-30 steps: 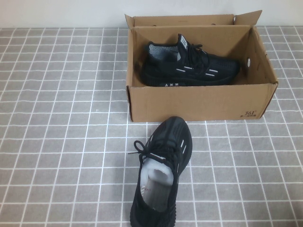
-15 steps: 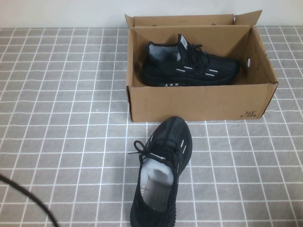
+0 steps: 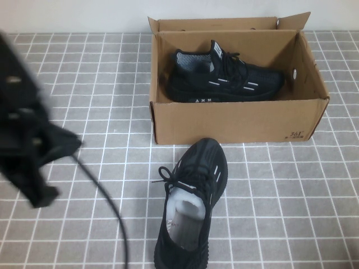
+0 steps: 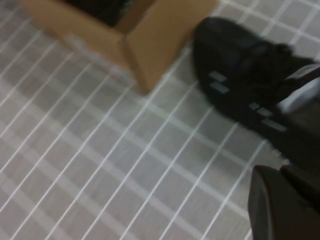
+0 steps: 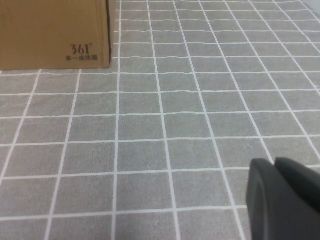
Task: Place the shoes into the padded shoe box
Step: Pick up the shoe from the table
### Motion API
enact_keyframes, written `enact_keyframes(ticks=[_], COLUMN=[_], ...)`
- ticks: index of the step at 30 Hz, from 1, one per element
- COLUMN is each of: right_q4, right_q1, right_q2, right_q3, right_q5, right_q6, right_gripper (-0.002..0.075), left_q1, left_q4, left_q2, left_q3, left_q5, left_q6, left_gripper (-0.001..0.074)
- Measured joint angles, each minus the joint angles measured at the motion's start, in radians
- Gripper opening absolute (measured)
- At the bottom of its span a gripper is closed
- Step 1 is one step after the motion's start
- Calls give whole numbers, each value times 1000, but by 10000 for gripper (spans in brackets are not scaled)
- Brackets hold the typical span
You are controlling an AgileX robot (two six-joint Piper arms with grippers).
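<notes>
Item 1, far left: left arm, dark and blurred, over the grey tiled worktop [image 3: 84,67] with a cable trailing toward the near edge. Its left end effector [image 4: 292,202] shows only at the corner of the left wrist view, closed and empty, above bare tiles just beside the loose shoe.

Item 2, centre, near side: loose shoe [image 3: 190,207], black knit with white dashes and a grey lining. It lies upright on its sole on the worktop, toe pointing far toward the box and almost touching its front wall, heel at the near edge. Laces spill to its left.

Item 3, centre to right, far side: padded shoe box [image 3: 235,120], brown cardboard, flaps up, logo at the near right corner. Inside, the boxed shoe [image 3: 224,78] lies lengthwise against the far wall, toe to the right. The near strip of the box floor looks free.

Item 4, right: right end effector [image 5: 285,200], low over bare tiles to the right of the box and near side of it; its fingers are closed. Holds nothing visible.

Step in hand, judged: half done; the left arm is approaching the second shoe. Next move calls for opening, gripping the shoe at collar or midfoot, lifting it over the front wall, and turning it lengthwise to fit beside its mate.
</notes>
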Motion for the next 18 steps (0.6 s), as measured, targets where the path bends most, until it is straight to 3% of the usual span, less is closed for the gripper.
enact_keyframes(ticks=[11,18], right_q4=[0,0], right_q1=[0,0], right_q2=[0,0], right_q3=[0,0], right_q5=[0,0], right_q6=[0,0], right_gripper=[-6,-6], left_q1=[-361,-537], left_q4=[235,340], left_q2=[196,238], left_q3=[-87,-92], left_q5=[10,-158], left_q6=[-16,-116], left_gripper=[-4,-4])
